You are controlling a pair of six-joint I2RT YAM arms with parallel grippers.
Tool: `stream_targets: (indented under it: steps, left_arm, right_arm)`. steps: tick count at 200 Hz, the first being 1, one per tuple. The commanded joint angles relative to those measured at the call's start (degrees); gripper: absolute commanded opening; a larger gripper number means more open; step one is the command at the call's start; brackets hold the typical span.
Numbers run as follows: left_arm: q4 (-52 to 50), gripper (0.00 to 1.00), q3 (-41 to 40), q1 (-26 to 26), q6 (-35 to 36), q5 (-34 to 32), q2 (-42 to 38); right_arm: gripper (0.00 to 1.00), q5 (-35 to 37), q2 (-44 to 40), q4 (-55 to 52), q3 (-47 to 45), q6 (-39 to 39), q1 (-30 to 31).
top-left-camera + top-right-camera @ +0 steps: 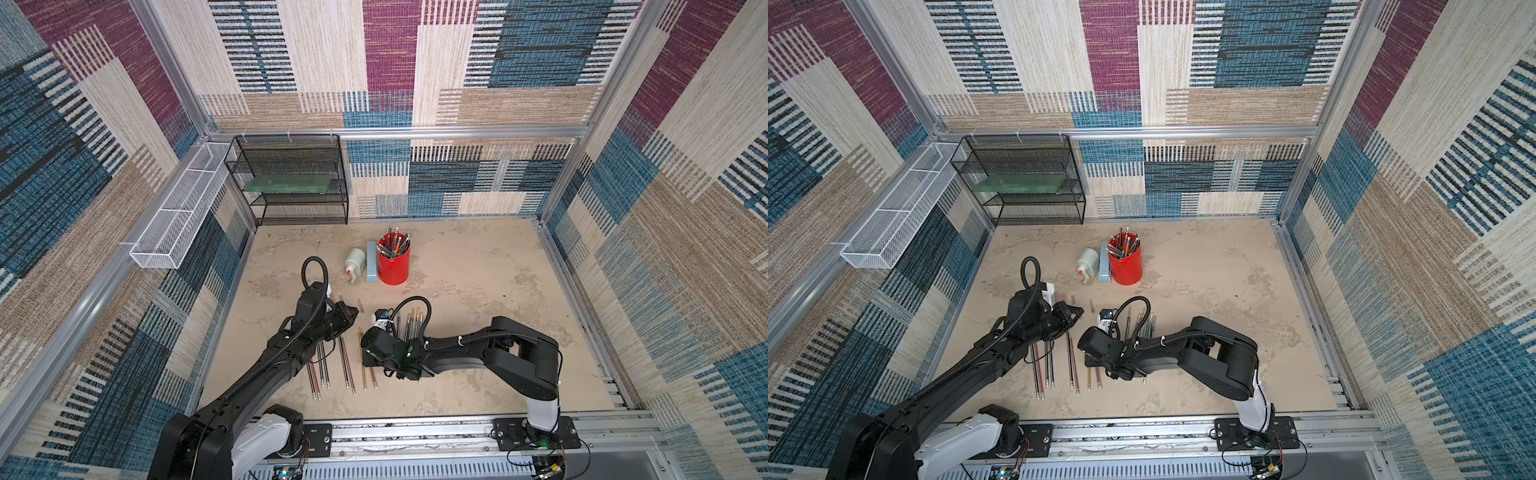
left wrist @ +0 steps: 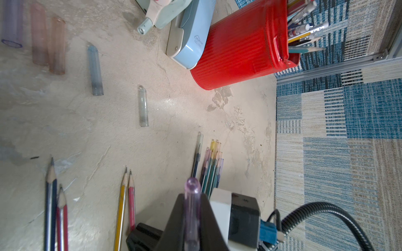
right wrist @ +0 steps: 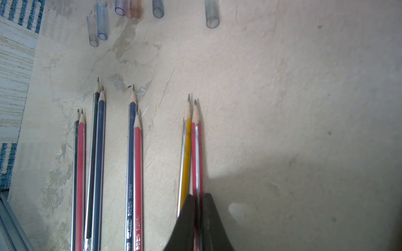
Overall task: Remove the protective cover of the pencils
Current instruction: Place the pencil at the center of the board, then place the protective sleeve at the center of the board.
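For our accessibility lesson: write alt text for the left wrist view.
The left hand grips a clear purple cap over a beige table. Beyond it lie bare pencils, loose caps, a capped bunch and a red tin.

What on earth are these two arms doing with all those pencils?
They are pulling clear plastic caps off pencil tips. The left fingers are shut on a pale purple cap that looks empty. The right fingers are shut on a red pencil with a bare tip, beside a yellow pencil. More bare pencils lie in a row, loose caps lie beyond them, and a bunch of capped pencils lies nearer the red cup.
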Motion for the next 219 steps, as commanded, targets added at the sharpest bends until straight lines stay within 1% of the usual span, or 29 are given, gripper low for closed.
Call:
stream_targets:
  steps: [1,26,70,99,118,139,162,194,219]
  left_arm:
    - [0.48,0.07,-0.04,-0.01,1.03,0.42,-0.33]
    - [0.45,0.07,0.09,0.04,1.07,0.31,-0.28]
    - [0.38,0.07,0.12,0.07,1.35,0.20,-0.09]
    - [-0.71,0.08,1.23,0.00,2.30,-0.15,1.31]
    - [-0.81,0.07,2.33,-0.09,2.82,0.33,3.56]
    - [-0.76,0.07,3.99,-0.77,3.59,0.20,6.88]
    - [-0.76,0.07,6.92,-2.44,4.40,0.08,12.25]
    - [-1.23,0.05,12.47,-4.67,6.02,-0.18,21.07]
    - [-4.97,0.04,17.30,-5.09,7.32,-3.63,27.07]
  right_arm:
    - [0.16,-0.79,0.26,-3.15,-0.07,0.46,0.13]
    - [0.22,-0.93,0.18,-3.11,0.09,0.45,0.19]
    - [0.25,-0.76,-0.45,-3.28,0.28,-0.19,0.24]
    - [0.28,1.41,-3.81,-3.82,-0.45,-1.23,0.19]
    - [0.30,3.57,-7.03,-4.16,-1.92,-1.65,0.20]
    - [0.32,7.25,-10.65,-6.02,-3.58,-1.33,0.07]
    - [0.34,10.35,-14.34,-7.54,-6.49,0.02,-0.85]
    - [0.34,11.01,-17.34,-7.56,-10.51,1.31,-3.12]
    - [0.35,11.22,-17.87,-7.62,-11.84,1.60,-3.96]
